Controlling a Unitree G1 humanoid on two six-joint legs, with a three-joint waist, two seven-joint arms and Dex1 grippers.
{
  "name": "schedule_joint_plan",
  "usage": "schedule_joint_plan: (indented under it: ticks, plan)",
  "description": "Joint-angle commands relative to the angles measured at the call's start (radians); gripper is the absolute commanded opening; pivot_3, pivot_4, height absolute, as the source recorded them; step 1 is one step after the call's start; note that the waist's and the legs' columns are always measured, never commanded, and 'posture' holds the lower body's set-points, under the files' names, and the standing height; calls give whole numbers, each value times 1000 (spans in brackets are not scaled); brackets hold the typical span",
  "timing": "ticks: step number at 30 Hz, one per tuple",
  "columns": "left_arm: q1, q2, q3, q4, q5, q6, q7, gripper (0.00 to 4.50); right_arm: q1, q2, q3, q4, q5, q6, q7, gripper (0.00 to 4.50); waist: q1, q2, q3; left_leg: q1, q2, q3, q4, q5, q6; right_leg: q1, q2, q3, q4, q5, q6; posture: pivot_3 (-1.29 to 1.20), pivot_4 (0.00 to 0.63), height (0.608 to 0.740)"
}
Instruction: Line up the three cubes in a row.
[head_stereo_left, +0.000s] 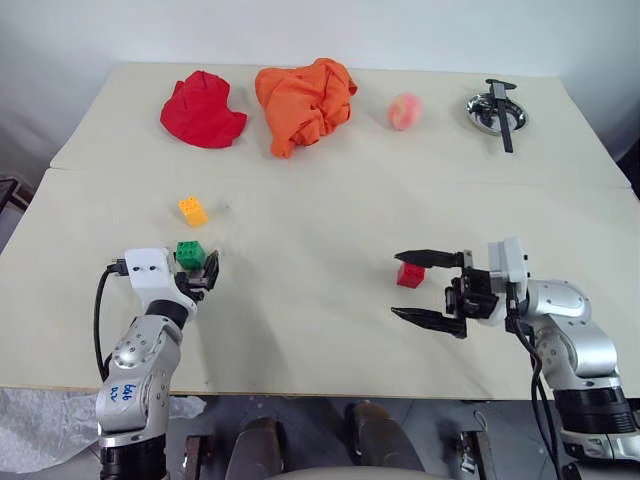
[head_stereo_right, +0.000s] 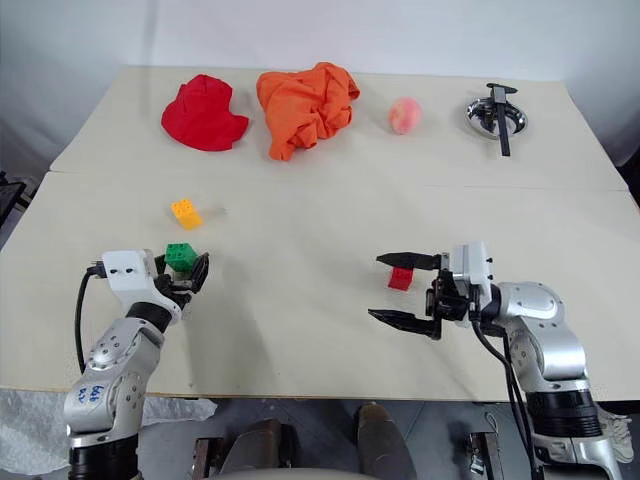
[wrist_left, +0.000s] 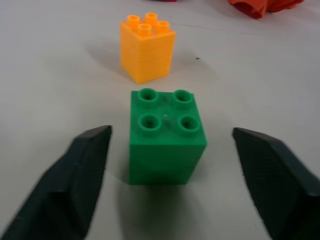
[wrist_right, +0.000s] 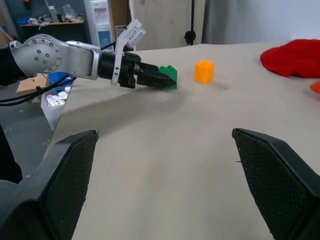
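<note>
Head view: the left gripper sits around the green cube, fingers apart. The orange cube stands just beyond; the red cube lies below the right gripper's wide-open fingers.

Left wrist: both fingers flank the green cube without touching.

Right wrist: fingers spread wide over bare table.

A pale beige surface is carrying a few things along its far side. At the far left a crumpled red cloth is lying just beside a bunched orange cloth. To their right a round pink ball is sitting alone. At the far right a shiny metal dish is holding a black utensil lying across it.
</note>
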Motion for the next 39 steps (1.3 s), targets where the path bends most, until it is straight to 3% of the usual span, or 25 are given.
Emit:
schedule_joint_plan:
  ticks: [1,4,5,7,8,10,12,15,18,25,32,39]
  plan:
    - [-14,15,2,-4,1,-22,-35,2581,12,-15,-34,-41,8,-19,-11,4500,0,0,0,0,0,0,0,0,0,0,0,0,0,0,0,0,150,740]
    - [-24,57,-13,22,-33,-51,-152,1629,30,-15,-43,-50,5,-27,-26,4500,1,0,0,0,0,0,1,0,0,0,0,0,1,0,0,0,150,740]
    - [-24,122,-13,33,-78,-90,-304,1494,43,-22,-57,-58,6,-28,-33,4500,1,0,0,0,0,0,1,0,0,0,0,0,1,0,0,0,150,740]
    - [-22,203,-9,52,-132,-143,-484,1497,58,-29,-72,-69,8,-28,-42,4500,0,0,0,-1,0,0,1,1,-1,-1,1,0,1,0,0,0,150,740]
    - [-74,307,-16,115,-171,-183,-699,1497,83,-47,-103,-67,5,-32,-44,4500,0,0,0,-1,0,0,1,1,-1,-1,1,0,1,0,0,0,150,740]
    - [-191,433,-56,237,-192,-232,-960,1497,122,-74,-149,-59,0,-43,-47,4500,3,-2,2,0,-1,0,1,0,-1,1,0,0,0,0,0,0,150,740]
    - [-343,475,-145,375,-157,-276,-1098,1497,157,-89,-181,-52,-4,-52,-54,4500,26,-1,5,-2,0,0,1,2,-3,0,5,-5,1,0,-2,0,150,740]
    - [-549,427,-268,590,-83,-369,-1228,1497,203,-97,-211,-50,-11,-68,-64,4500,32,1,3,0,-10,3,2,1,-1,3,5,-6,0,0,-2,0,150,740]
    - [-752,296,-381,858,18,-521,-1311,1497,250,-93,-233,-71,-19,-81,-84,4500,42,0,4,-2,-15,3,3,1,4,2,3,-4,-1,2,1,0,150,740]
    - [-941,102,-470,1286,166,-807,-1348,1497,322,-86,-268,-133,-10,-83,-134,4500,21,-1,5,-5,-14,4,3,-1,7,-2,3,2,-5,4,6,0,150,740]
    - [-997,8,-464,1443,226,-896,-1315,1497,420,-70,-302,-182,-7,-100,-169,4500,27,-2,5,-4,-13,3,4,0,8,-4,1,3,-1,5,7,0,150,740]
    - [-1017,-20,-449,1498,259,-941,-1278,1497,441,-60,-281,-180,-20,-122,-180,4500,28,-2,5,-4,-14,4,5,1,10,-3,-1,5,-2,6,10,0,150,740]
